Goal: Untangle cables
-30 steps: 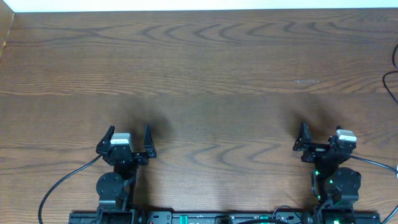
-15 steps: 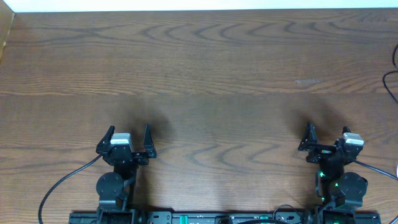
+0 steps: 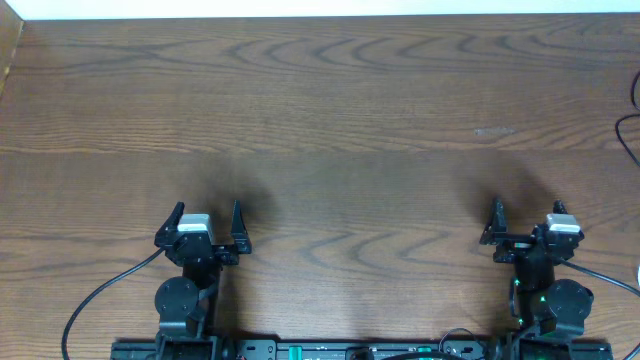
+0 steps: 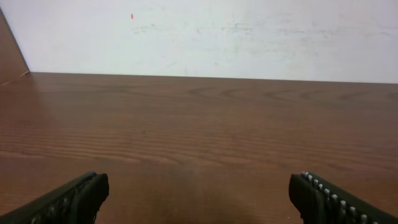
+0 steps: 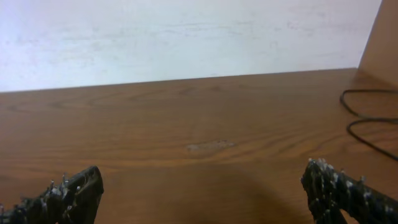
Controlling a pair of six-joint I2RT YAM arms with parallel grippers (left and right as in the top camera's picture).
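1. The cables show only as a thin black cord at the far right edge of the table, running out of the overhead view.
2. In the right wrist view the cord lies flat on the wood in two open curves, one behind the other. It leaves the frame on the right, and no plug end can be seen.
3. The left gripper sits near the front edge on the left, its fingers spread wide and holding nothing.
4. The right gripper sits near the front edge on the right, its fingers likewise wide apart and empty, well apart from the cord.
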